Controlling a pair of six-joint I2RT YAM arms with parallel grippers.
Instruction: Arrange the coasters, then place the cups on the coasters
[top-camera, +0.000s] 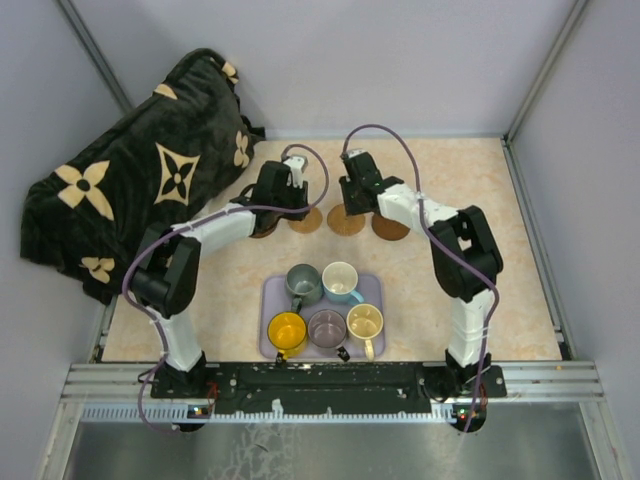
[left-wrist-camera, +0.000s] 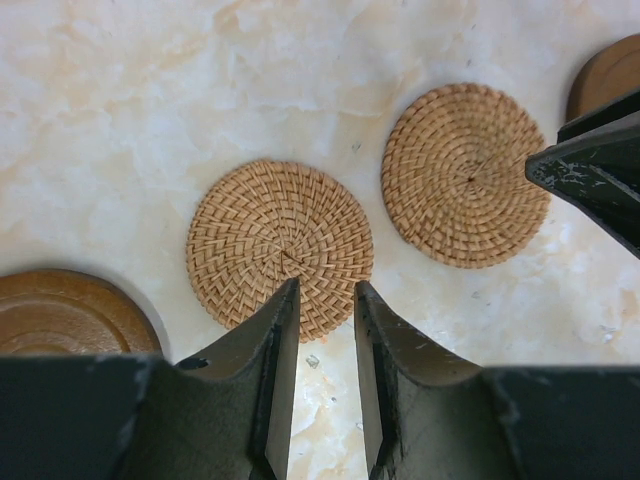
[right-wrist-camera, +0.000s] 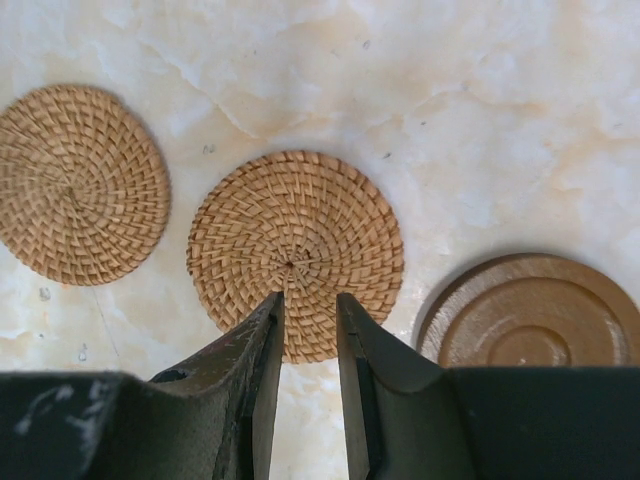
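Observation:
Coasters lie in a row at the back of the table. A dark wooden coaster (top-camera: 265, 229) is partly under my left arm, followed by two woven tan coasters (top-camera: 305, 220) (top-camera: 346, 220) and another dark one (top-camera: 390, 227). My left gripper (left-wrist-camera: 325, 285) hovers over the near edge of a woven coaster (left-wrist-camera: 280, 245), slightly open and holding nothing. My right gripper (right-wrist-camera: 308, 295) stands the same way over the neighbouring woven coaster (right-wrist-camera: 295, 250). The cups sit on the lavender tray (top-camera: 376, 288): grey-green (top-camera: 303, 285), light blue (top-camera: 341, 282), yellow (top-camera: 287, 332), purple-grey (top-camera: 327, 328) and cream (top-camera: 365, 322).
A black blanket with tan flower shapes (top-camera: 130, 190) is heaped at the back left. Grey walls close in the table on three sides. A finger of the right gripper (left-wrist-camera: 590, 170) shows at the right edge of the left wrist view, close to the left one.

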